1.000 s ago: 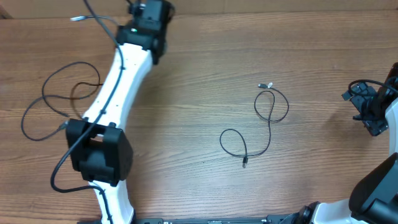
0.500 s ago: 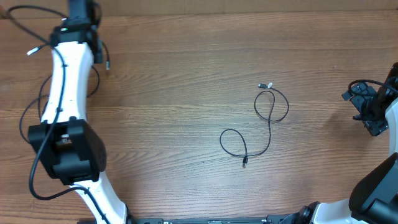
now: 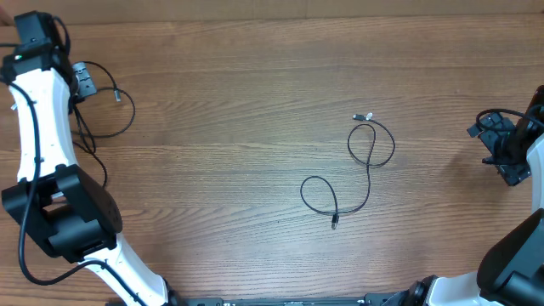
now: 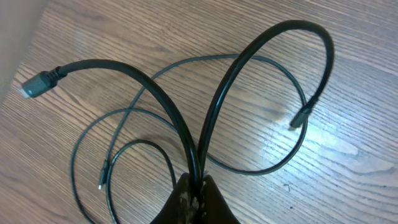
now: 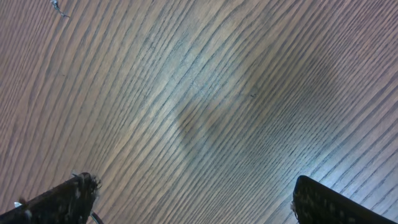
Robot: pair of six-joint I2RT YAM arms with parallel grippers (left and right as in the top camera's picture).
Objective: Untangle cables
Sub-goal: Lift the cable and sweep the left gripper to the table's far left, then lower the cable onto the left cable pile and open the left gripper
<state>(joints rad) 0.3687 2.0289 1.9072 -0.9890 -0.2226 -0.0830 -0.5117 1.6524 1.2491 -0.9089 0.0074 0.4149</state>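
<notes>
Left arm [image 3: 36, 110] swung from top centre to the far-left edge, cable [image 4: 168, 101] in its jaws carried along

From here my left fingers [image 4: 214, 208] look pinched tight on a black cable [image 4: 155, 93], whose two strands arch up and apart. One strand ends in a plug [image 4: 38, 85] at far left. A thinner cable [image 4: 81, 143] lies looped on the table [image 4: 348, 186] beneath.
</notes>
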